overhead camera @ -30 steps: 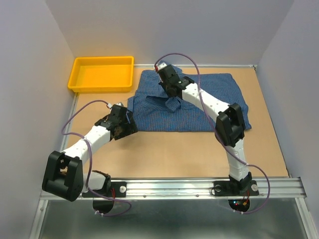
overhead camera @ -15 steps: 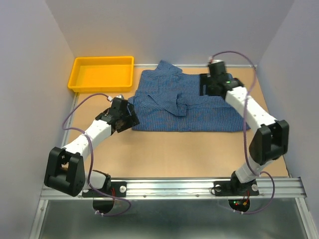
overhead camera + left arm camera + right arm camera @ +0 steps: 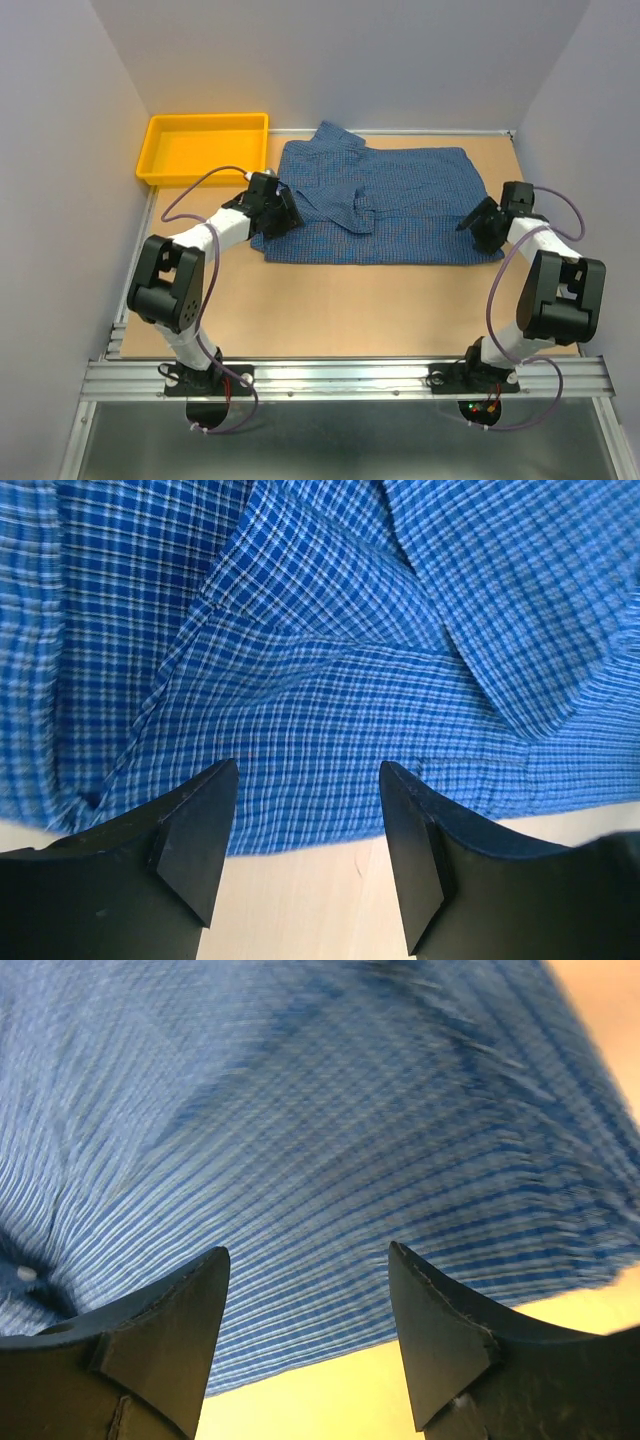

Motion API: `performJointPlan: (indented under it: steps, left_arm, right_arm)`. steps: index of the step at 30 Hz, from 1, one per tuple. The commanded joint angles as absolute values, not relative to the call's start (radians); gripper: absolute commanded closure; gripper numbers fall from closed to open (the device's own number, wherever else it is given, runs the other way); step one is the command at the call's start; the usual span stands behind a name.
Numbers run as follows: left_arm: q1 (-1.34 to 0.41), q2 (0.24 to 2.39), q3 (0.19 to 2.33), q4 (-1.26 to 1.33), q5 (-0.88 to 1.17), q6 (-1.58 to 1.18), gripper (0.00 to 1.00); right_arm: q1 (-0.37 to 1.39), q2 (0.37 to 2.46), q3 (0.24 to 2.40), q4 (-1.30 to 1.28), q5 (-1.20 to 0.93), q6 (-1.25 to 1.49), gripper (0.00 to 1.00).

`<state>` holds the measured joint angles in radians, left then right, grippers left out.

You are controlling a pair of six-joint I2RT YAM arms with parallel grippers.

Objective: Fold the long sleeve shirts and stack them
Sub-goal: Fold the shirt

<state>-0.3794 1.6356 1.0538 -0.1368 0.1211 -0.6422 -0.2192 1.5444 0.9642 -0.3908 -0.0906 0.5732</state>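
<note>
The long sleeve shirt (image 3: pixel 400 205), blue with a fine check, lies spread flat across the far half of the tabletop (image 3: pixel 350 310), its long side running left to right. At the far left corner, just beside the shirt's left end, sits a yellow tray (image 3: pixel 160 170). The left hand (image 3: pixel 280 208) is low over the shirt's near left corner; in the left wrist view this hand (image 3: pixel 307 770) is released, fingers spread with nothing between them, with creased cloth filling the view beyond and a strip of bare tabletop under the fingertips. Near the shirt's middle a small flap (image 3: pixel 360 212) of cloth is folded over on top. At the shirt's right end the right hand (image 3: pixel 478 222) is down by the near right corner. Seen from its own wrist, that hand (image 3: pixel 307 1250) is also released and holds nothing, over the shirt's edge; a pale button (image 3: pixel 27 1273) shows at the left.
</note>
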Motion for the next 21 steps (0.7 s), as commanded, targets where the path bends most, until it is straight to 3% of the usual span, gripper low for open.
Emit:
performJointPlan:
  steps: [1,9,15,21]
  left_arm:
    - [-0.382,1.693,1.075,-0.084,0.138,-0.686,0.31]
    - [-0.350,1.661,0.878,-0.072,0.097,-0.730,0.32]
    - [-0.336,1.494,0.697,-0.095,0.113,-0.747,0.31]
    - [-0.357,1.255,0.658,-0.185,0.061,-0.703,0.30]
  right_arm:
    - [-0.291,1.534,0.858,-0.238,-0.134,0.690,0.30]
    - [-0.348,1.517,0.726,-0.213,-0.014,0.759,0.30]
    - [-0.338,1.385,0.730,-0.304,-0.021,0.695,0.30]
    - [-0.123,1.255,0.842,-0.308,-0.153,0.646,0.28]
